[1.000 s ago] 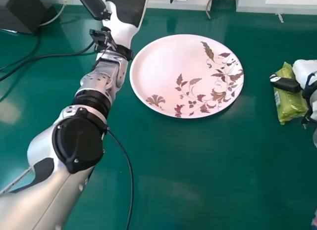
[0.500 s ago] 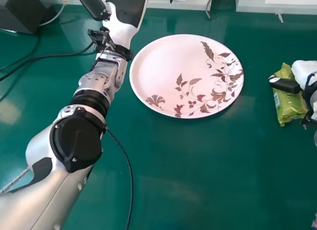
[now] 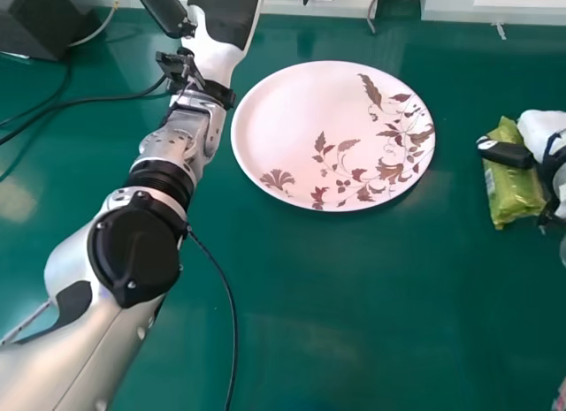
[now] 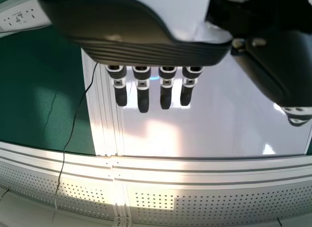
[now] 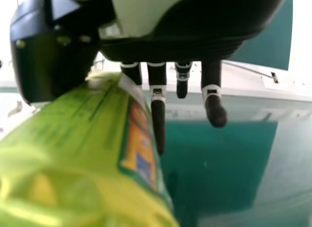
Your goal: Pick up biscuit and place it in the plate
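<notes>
R hand [image 3: 541, 130] has biscuit pkt [image 3: 515, 197] pinched, well right of plate [image 3: 327, 119], L hand [image 3: 225, 18] idle, fingers loose; pick-up prob. done, next: swing left over plate, lower, let go

Our left arm [image 3: 88, 345] is silver with a round black cap [image 3: 133, 252] and screws. Our left hand [image 3: 219, 50] is black and white.

Two hands, left [image 3: 225, 18] and right [image 3: 506, 154]. One biscuit [image 3: 515, 199] between the right hand's thumb and fingers; one plate [image 3: 292, 119] right of the left hand; one box [image 3: 35, 22] left of it.
</notes>
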Robot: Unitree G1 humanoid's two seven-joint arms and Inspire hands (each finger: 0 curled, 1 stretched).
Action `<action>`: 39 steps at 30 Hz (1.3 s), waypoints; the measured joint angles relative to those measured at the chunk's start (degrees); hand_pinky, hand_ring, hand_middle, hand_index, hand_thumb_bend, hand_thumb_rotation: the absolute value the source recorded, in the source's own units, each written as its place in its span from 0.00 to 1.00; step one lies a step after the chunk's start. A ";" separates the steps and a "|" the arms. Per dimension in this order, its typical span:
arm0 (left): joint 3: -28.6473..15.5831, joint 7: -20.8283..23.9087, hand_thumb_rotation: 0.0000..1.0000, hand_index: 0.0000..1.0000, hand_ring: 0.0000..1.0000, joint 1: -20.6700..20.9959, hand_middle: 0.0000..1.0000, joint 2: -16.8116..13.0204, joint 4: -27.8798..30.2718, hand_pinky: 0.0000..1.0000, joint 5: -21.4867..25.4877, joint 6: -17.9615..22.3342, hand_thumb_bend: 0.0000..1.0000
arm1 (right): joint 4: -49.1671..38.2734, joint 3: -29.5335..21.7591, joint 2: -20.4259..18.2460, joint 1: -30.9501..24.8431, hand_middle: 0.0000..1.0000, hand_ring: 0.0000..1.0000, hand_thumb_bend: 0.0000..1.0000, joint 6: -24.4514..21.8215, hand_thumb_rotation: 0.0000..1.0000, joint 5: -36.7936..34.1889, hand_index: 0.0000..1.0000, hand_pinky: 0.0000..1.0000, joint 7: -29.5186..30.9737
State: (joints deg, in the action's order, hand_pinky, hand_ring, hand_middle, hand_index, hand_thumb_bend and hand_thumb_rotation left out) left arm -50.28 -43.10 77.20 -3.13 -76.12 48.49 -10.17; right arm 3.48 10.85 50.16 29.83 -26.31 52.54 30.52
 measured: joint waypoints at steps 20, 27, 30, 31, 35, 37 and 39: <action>-0.05 0.35 0.39 1.00 0.95 0.00 1.00 -0.13 -0.45 0.98 -0.01 0.19 1.00 | -6.78 -3.25 0.91 -1.50 0.47 0.44 0.50 -1.59 0.00 0.81 0.48 0.10 1.98; -0.05 0.36 0.39 1.00 0.95 0.00 1.00 -0.14 -0.46 0.98 -0.01 0.34 1.00 | -8.06 -3.91 1.00 -1.55 0.47 0.44 0.50 -1.66 0.00 0.84 0.48 0.10 2.23; -0.04 0.36 0.39 1.00 0.95 0.00 1.00 -0.13 -0.47 0.98 -0.03 0.52 1.00 | -9.21 -4.37 1.00 -1.59 0.47 0.44 0.50 -1.63 0.00 0.78 0.48 0.10 2.21; -0.02 0.36 0.39 1.00 0.95 0.00 1.00 -0.13 -0.47 0.98 -0.05 0.69 1.00 | -9.43 -4.60 0.99 -1.59 0.47 0.44 0.50 -1.60 0.00 0.75 0.48 0.10 2.18; 0.04 0.34 0.39 1.00 0.94 0.00 0.99 -0.13 -0.47 0.98 -0.12 1.39 1.00 | -10.39 -5.69 0.99 -1.61 0.47 0.44 0.50 -1.55 0.00 0.48 0.48 0.09 2.16; 0.05 0.34 0.39 1.00 0.94 0.00 0.99 -0.13 -0.47 0.97 -0.12 1.67 1.00 | -11.20 -6.18 0.99 -1.61 0.47 0.44 0.50 -1.20 0.00 0.18 0.48 0.09 1.97; 0.05 0.34 0.38 1.00 0.94 0.00 0.99 -0.12 -0.47 0.97 -0.13 1.77 1.00 | -11.70 -6.48 0.94 -1.61 0.47 0.44 0.50 -0.93 0.00 -0.20 0.48 0.09 1.85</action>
State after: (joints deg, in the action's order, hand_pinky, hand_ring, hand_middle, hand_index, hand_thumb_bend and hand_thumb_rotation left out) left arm -50.23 -42.76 77.20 -3.25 -76.59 48.35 -8.40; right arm -8.23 4.37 51.10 28.22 -27.24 52.34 32.37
